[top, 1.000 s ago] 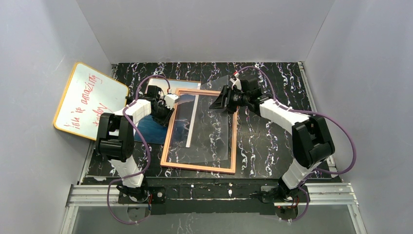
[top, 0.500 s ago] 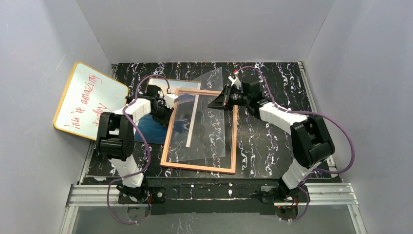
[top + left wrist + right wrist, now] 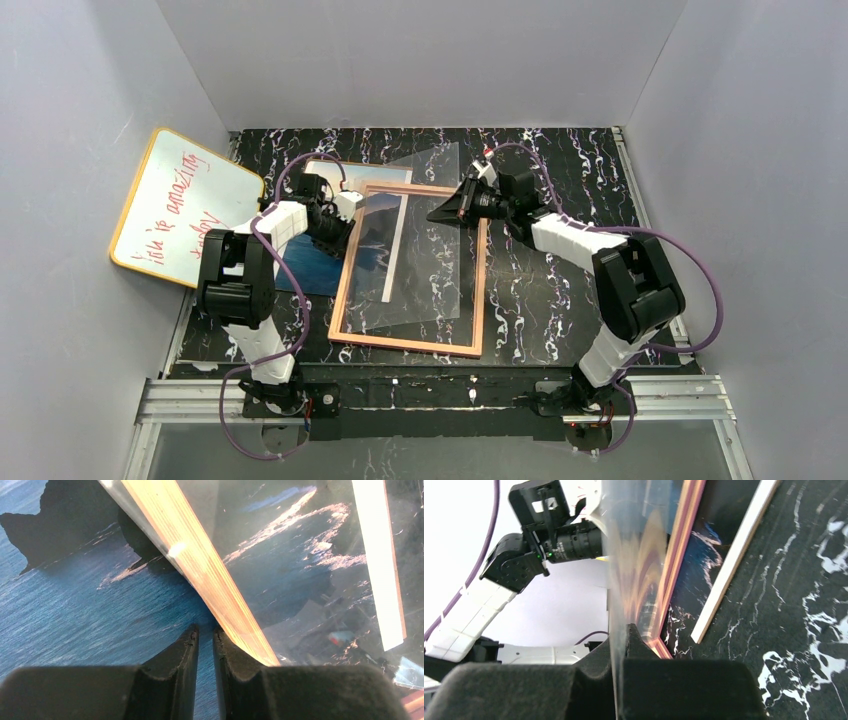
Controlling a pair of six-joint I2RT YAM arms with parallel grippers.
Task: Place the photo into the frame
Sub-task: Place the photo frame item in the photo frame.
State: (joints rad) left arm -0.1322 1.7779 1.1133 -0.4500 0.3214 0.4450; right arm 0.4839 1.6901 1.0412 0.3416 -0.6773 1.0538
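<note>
Edges crowd my left gripper (image 3: 205, 630): its jaws stand a thin slit apart with nothing that I can see between them, the tips low over the blue water of the photo (image 3: 75, 605) and just beside the frame (image 3: 200, 565), whose left rail runs slantwise past my right-hand fingertip (image 3: 218, 632). That rail crosses over the photo, so the print lies part outside the frame on the left and part inside the opening, where its white margin shows as a pale strip. In the top view the frame lies flat on the black marbled table (image 3: 560, 290), slightly skewed, with the photo reaching out from under its far left corner. My right gripper (image 3: 620, 636) is closed tight on the thin edge of a clear sheet (image 3: 634, 555), near the frame's far right corner. The sheet sits tilted, its far end raised past the frame's far rail and its near end down inside the opening, covering most of it. For room, the widest bare stretch of table lies to the right of the frame, between its right rail and the side wall, under my right arm. On the left it is tighter: a whiteboard (image 3: 185, 205) with red writing leans at the table's edge, near the photo's outer side and my left arm.
</note>
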